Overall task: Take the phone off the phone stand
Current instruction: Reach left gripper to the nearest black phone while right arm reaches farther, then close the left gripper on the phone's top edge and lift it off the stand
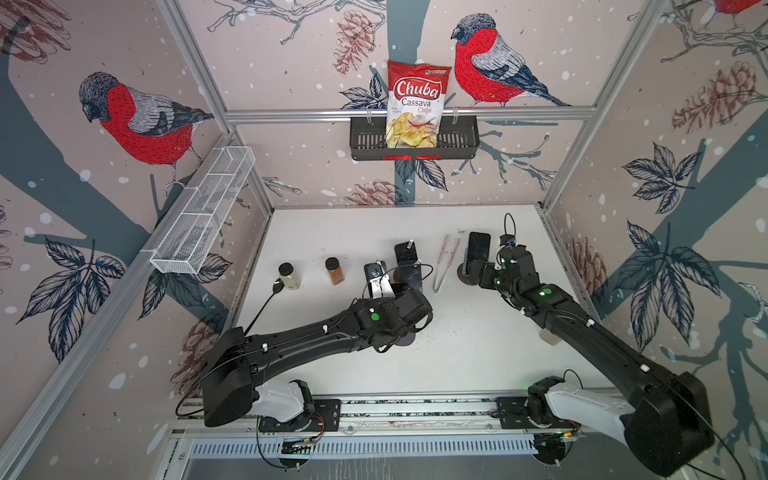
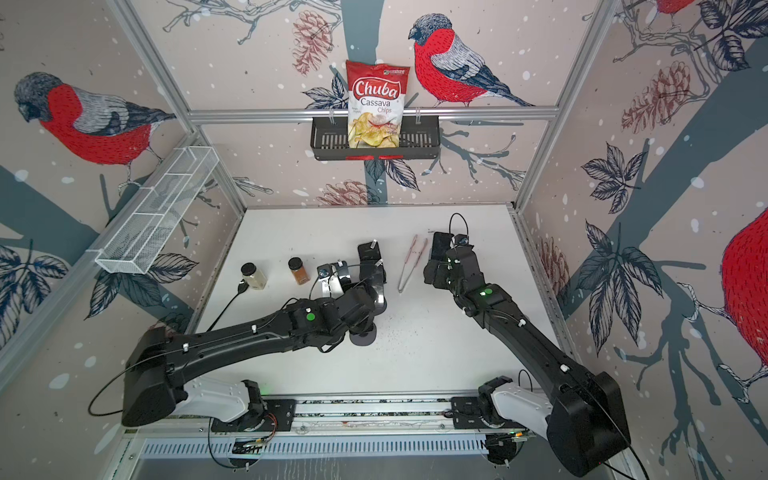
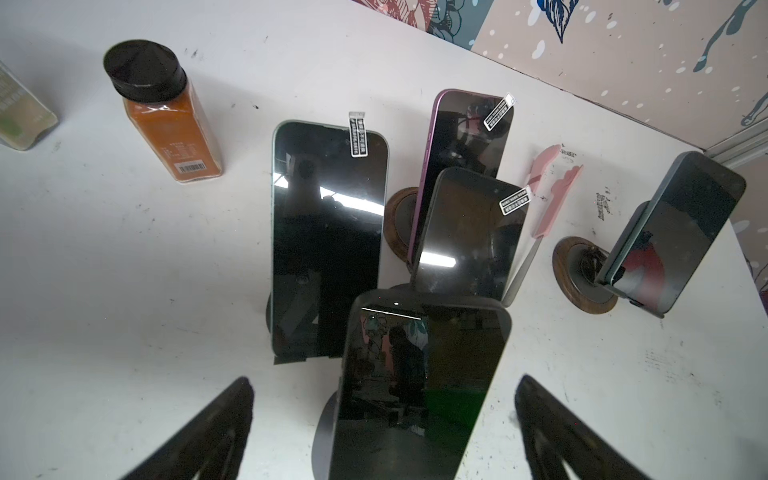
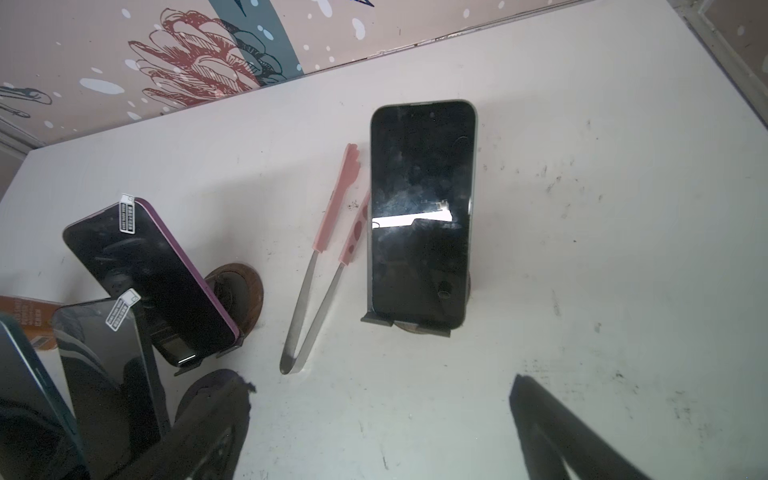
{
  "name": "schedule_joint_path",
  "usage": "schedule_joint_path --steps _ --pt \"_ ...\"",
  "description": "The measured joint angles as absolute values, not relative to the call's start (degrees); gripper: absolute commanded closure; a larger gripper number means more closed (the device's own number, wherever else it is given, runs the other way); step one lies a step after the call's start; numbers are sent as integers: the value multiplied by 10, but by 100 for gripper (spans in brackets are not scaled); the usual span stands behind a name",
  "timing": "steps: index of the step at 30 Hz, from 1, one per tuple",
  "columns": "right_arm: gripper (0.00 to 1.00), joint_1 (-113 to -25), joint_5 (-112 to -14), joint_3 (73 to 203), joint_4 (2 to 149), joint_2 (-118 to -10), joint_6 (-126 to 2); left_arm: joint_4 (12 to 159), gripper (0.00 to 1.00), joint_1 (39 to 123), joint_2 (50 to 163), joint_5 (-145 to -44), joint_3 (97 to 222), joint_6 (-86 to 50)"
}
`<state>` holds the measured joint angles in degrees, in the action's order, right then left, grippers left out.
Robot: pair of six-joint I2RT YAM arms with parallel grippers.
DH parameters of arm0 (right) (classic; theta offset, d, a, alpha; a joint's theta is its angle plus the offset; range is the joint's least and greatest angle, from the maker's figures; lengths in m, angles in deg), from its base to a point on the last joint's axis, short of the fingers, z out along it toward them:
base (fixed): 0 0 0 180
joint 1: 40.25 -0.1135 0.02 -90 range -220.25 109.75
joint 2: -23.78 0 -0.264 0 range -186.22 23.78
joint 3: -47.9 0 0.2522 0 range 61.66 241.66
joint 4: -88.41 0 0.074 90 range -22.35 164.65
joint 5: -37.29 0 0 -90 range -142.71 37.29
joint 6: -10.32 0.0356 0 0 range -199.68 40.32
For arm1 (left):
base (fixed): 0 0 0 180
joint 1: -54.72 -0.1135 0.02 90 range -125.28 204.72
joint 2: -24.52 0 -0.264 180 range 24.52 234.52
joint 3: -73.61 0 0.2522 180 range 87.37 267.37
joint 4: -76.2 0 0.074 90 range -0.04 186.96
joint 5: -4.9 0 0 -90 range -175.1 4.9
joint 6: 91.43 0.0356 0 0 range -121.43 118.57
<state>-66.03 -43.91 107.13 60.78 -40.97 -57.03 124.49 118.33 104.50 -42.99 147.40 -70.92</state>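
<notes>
Black phone (image 4: pixel 422 212) by the pink tongs (image 4: pixel 330 212) sits on its stand (image 4: pixel 376 321), not lifted yet, w/ right gripper (image 4: pixel 380 384) & left gripper (image 3: pixel 384 382) both spread wide, empty, so grab + lift-off left to do.

Left arm (image 1: pixel 299 336) and right arm (image 1: pixel 590 336): matte black, white at the shoulder
Each carries a round green dot (image 1: pixel 375 317) near the wrist, small white clips (image 1: pixel 264 346) along thin black cables (image 1: pixel 259 312), and a white shoulder housing (image 1: pixel 278 399) on a black base plate (image 1: pixel 328 409). The left gripper (image 3: pixel 384 379) and right gripper (image 4: pixel 382 378) have dark tapered fingers.
</notes>
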Motion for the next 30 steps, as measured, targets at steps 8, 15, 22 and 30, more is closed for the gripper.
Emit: schedule_joint_path --steps 8,15,22,30 --pt "1 -665 -448 1066 610 -407 -570 1275 3 1198 1082 -431 1504 -744" --pt "1 -666 -452 1056 612 -403 -568 1280 3 1206 1108 -431 1507 -749" --pt "1 -668 -456 1051 613 -402 -568 1301 5 1206 1143 -429 1523 -761" --pt "1 -668 -456 1047 625 -404 -568 1311 8 1208 1158 -422 1530 -761"
